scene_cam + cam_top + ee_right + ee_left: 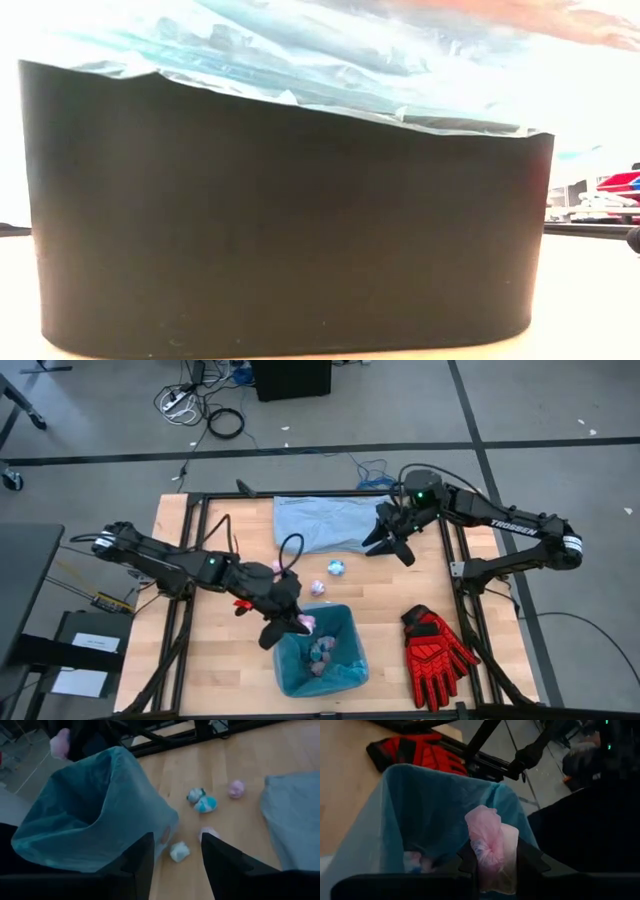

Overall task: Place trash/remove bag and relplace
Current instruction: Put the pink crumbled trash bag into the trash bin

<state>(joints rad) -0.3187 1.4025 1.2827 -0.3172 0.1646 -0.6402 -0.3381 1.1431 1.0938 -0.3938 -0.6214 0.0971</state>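
Observation:
A black bin [290, 220] lined with the cyan bag [345, 628] stands near the table's near edge; several wads [322, 654] lie inside it. My left gripper [291, 624] is over the bin's far-left rim, shut on a pink wad [489, 842]. More wads lie on the table beyond the bin: a blue-white one [336, 568], a pink-white one [318, 587] and a pink one [277, 566]. My right gripper [390, 548] hangs open above the right end of the grey-blue bag [325, 520], touching nothing. My left gripper pinches the pink wad [492, 855] between its two fingers, coming from the table's left and slanting down toward the bin. The wad is lifted clear over the liner's rim, and its upper part [482, 817] sticks out beyond the fingertips.
A red and black glove [435, 652] lies right of the bin. The grey-blue bag lies flat at the table's far side. Black frame rails [196, 530] run along the table's left, right and far sides. Bare wood [380, 595] lies between bin, bag and glove.

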